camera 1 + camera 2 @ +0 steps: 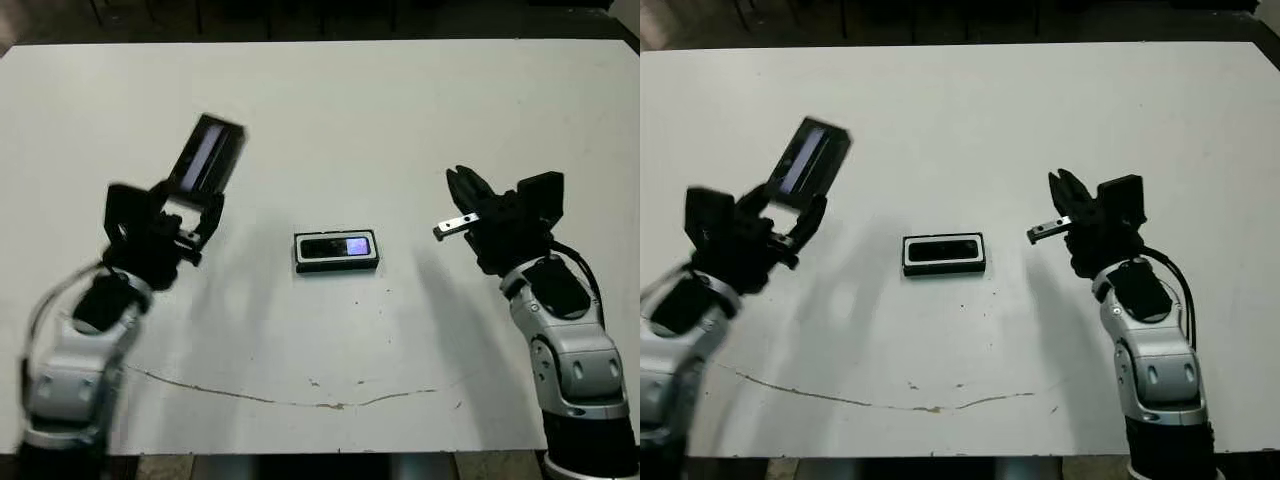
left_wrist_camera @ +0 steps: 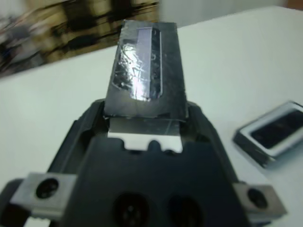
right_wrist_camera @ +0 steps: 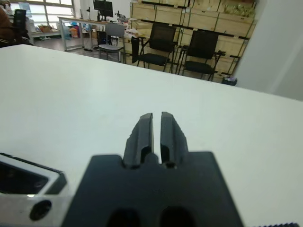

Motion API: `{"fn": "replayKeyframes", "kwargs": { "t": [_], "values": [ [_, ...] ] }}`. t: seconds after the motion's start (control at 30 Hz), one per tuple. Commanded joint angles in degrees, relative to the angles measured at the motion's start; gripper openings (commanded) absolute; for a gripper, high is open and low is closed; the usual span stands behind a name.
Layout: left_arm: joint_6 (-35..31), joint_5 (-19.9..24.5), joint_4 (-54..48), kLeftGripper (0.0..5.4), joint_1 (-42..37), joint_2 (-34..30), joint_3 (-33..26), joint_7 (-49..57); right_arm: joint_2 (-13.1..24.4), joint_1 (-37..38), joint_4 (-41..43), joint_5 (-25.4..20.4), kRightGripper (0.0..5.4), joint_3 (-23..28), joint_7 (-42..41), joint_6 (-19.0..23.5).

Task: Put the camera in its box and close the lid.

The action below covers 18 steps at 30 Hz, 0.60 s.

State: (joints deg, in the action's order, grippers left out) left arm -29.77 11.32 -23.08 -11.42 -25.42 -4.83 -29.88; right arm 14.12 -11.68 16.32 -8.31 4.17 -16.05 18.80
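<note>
Now the left jaws, gripping the lid, should square it over the box; right jaws nearly closed, empty.

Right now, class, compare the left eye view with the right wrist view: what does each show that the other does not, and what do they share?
Only the left eye view shows the lid raised off the table in the left gripper, the camera lying in its box, and a long scratch across the table.

Only the right wrist view shows the room beyond: black chairs, stacked crates and a far desk.

Both show the white table, the right gripper with its fingers together, holding nothing, and the box, though the wrist view catches only its corner.
</note>
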Motion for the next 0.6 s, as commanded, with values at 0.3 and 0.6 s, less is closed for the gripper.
{"fn": "replayKeyframes", "kwargs": {
  "t": [0.3,0.6],
  "values": [
    [4.5,3.7,19.1,2.73,-16.1,-10.3,9.2,-25.7,5.7,-4.1,-5.8,-5.0,0.00,5.3,-5.2,0.9],
    [3.9,3.3,33.9,2.73,-27.2,-5.9,18.7,-36.7,8.5,-4.7,-7.0,-4.4,0.00,6.3,-5.3,1.5]
  ]
}}
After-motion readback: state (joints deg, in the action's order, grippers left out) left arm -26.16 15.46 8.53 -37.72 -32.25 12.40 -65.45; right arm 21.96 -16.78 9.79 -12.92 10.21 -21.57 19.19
